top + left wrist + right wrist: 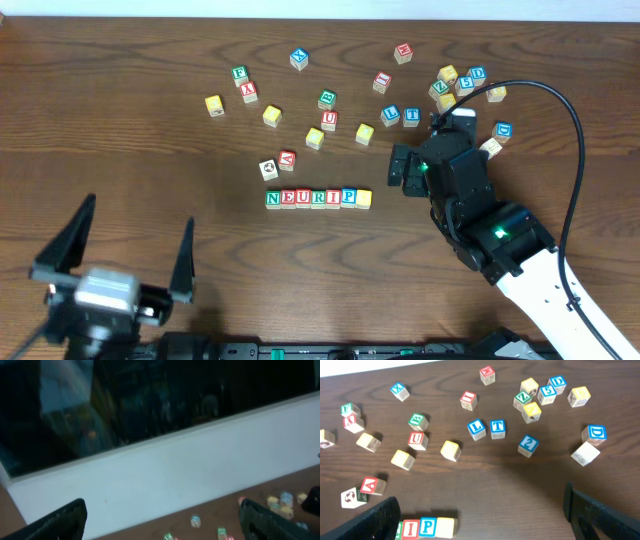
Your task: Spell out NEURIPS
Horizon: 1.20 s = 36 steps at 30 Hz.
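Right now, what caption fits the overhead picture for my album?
Row of cubes reads NEURIP plus a yellow end cube; left gripper and right gripper open, holding nothing.

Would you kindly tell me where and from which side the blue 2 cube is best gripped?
I'd take the blue 2 cube from above, across two opposite side faces. It sits turned cornerwise, so the wrist should rotate to match. It stands apart from the blue T cube, leaving room all round.
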Motion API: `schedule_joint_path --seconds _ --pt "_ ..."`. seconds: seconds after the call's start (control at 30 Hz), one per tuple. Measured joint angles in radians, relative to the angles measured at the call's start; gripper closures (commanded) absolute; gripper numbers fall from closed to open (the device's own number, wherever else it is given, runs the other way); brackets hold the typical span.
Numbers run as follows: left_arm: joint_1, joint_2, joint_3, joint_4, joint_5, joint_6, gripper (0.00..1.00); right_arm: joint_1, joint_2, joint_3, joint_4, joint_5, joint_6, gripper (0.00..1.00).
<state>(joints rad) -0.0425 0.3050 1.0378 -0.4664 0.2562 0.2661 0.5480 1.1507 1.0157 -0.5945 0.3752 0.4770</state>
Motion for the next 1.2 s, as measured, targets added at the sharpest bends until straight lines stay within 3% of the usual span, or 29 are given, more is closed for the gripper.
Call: schedule_joint_path --seconds 0.2,0.43,0.57,0.67,1.0,1.2 --pt "0.000 -0.191 -0.335 0.319 0.001 0.000 0.05 0.000 0.000 0.000 0.000 0.000 0.000 0.01" --pt "0.006 -0.288 -0.792 0.965 -0.002 0.000 0.05 0.000 0.000 0.000 0.000 0.000 0.000 0.01" --pt "0.010 -0.291 -0.953 1.123 -0.036 0.001 0.05 0.000 0.000 0.000 0.000 0.000 0.000 0.01" --pt "0.010 -0.292 -1.016 1.086 -0.073 0.001 0.05 0.000 0.000 0.000 0.000 0.000 0.000 0.01" --pt "0.014 -0.295 -1.032 0.540 -0.124 0.000 0.05 0.000 0.000 0.001 0.000 0.000 0.000 0.01" --pt "0.014 -0.294 -1.027 0.453 -0.142 0.000 0.05 0.000 0.000 0.001 0.000 0.000 0.000 0.01"
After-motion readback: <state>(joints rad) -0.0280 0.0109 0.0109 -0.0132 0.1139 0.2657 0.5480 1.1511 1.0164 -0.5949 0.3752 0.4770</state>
